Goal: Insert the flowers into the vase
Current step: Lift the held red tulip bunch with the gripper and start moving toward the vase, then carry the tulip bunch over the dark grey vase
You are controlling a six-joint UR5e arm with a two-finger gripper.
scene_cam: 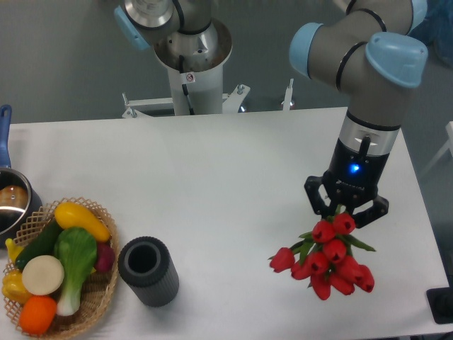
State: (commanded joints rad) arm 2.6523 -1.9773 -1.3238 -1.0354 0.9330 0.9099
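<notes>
Black two-finger gripper (345,210) clamped on bunch of red tulips (323,258), right, above white worktop (226,177) | dark grey ribbed vase (148,271) front-left, beside wicker basket of toy vegetables (60,263) | open worktop between.

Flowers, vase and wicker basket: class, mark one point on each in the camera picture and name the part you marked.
flowers (325,261): fixed camera view, on a red tulip bud mid-bunch.
vase (157,285): fixed camera view, on its ribbed dark grey side.
wicker basket (106,287): fixed camera view, on its woven right wall.
</notes>
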